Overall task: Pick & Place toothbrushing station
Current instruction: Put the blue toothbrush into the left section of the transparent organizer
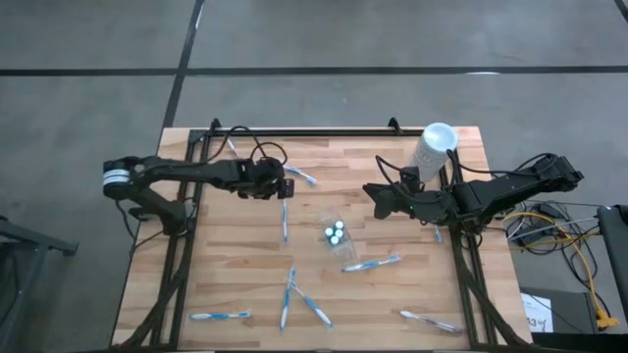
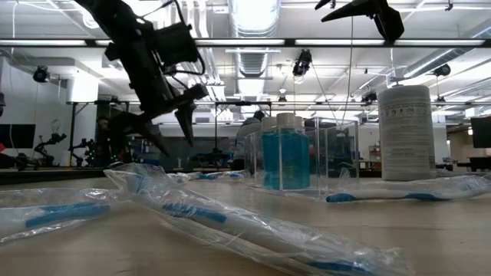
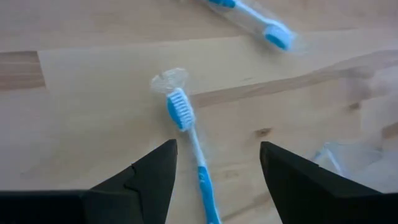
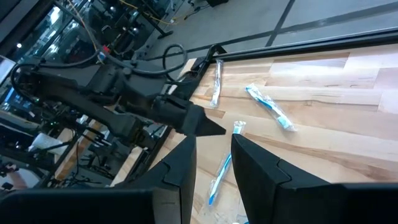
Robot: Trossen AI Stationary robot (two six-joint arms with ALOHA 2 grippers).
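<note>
The left gripper (image 1: 286,186) is hovering partly open, empty, above a toothbrush (image 3: 190,134) lying on the table (image 1: 235,265); the right gripper (image 1: 373,192) is waiting half-open, empty; cylinder (image 2: 404,132) text is unreadable

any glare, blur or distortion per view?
Low view: ceiling lights glare, near wrapped toothbrush soft-focus. Left wrist view: far toothbrush blurred. High view: even light, white cylinder slightly blown out. Right wrist view: table edges bowed.

Grey concrete floor (image 1: 88,39); bright ceiling striplights (image 2: 253,42) overhead.
</note>
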